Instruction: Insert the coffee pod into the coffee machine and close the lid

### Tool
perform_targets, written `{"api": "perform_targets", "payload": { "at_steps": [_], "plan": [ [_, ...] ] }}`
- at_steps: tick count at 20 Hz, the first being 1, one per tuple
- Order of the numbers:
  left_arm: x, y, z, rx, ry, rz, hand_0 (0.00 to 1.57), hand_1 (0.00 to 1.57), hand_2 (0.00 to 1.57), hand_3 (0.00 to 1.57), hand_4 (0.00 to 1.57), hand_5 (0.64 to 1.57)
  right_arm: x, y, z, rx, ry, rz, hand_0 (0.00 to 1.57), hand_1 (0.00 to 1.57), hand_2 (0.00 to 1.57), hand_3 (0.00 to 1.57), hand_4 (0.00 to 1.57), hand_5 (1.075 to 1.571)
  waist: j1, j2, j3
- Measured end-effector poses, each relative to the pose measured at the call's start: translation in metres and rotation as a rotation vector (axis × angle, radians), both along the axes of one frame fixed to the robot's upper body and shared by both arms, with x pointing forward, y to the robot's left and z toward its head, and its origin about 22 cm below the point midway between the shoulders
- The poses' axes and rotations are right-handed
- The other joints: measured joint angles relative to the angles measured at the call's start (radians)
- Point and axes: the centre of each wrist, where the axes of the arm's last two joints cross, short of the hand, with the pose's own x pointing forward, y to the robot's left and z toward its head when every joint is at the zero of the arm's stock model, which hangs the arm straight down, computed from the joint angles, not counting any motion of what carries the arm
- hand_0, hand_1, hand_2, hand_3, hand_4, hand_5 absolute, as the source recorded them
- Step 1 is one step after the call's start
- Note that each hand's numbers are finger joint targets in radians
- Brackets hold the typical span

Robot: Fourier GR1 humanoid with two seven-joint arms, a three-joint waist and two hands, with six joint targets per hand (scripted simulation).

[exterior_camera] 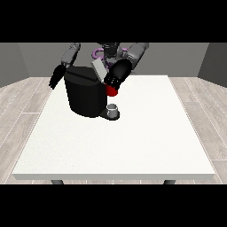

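Two hands in view, listed l. to r.; hand at the view's left (56, 76) hangs beside machine's far-left edge, fingers straight, pointing down, holding nothing; coffee machine (84, 95), black, lid flap (99, 70) raised; hand at the view's right (117, 75) is at machine's top-right, nearest the flap, finger state can't tell; red thing at the machine (112, 91) just below it; grey thing (113, 111) on machine's base, may be pod, unsure

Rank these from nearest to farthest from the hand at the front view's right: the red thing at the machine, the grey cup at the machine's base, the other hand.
1. Red thing: just under the hand, at the machine's front.
2. Grey cup: lower, on the machine's base.
3. Other hand: across the machine, at the view's left.
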Motion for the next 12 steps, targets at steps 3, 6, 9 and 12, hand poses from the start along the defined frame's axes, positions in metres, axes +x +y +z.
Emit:
{"api": "perform_targets", "payload": {
  "at_steps": [3,6,9,12],
  "plan": [
    [0.0,0.001,0.003,-0.017,-0.03,-0.011,1.21,1.21,1.18,0.96,0.0,1.571,0.002,-0.003,0.004,0.001,-0.008,-0.003,0.0,0.0,0.0,0.0,0.14,1.571,0.003,0.011,0.0008],
    [-0.002,0.004,0.011,-0.028,-0.071,-0.017,1.25,1.25,1.21,0.95,0.0,1.571,0.004,-0.003,0.007,-0.006,-0.014,0.003,0.0,0.0,0.0,0.0,0.0,1.571,-0.001,0.025,0.0002],
    [-0.002,0.005,0.016,-0.036,-0.09,-0.015,1.22,1.22,1.2,0.98,0.0,1.571,0.004,0.004,0.006,-0.01,-0.02,0.009,0.0,0.0,0.0,0.0,0.22,1.571,-0.006,0.031,0.0001],
    [-0.003,0.01,0.018,-0.034,-0.118,-0.014,1.25,1.25,1.22,0.94,0.0,1.571,0.005,0.005,0.011,-0.022,-0.025,0.016,0.0,0.0,0.0,0.0,0.11,1.571,-0.013,0.038,0.0022]
  ]
}}
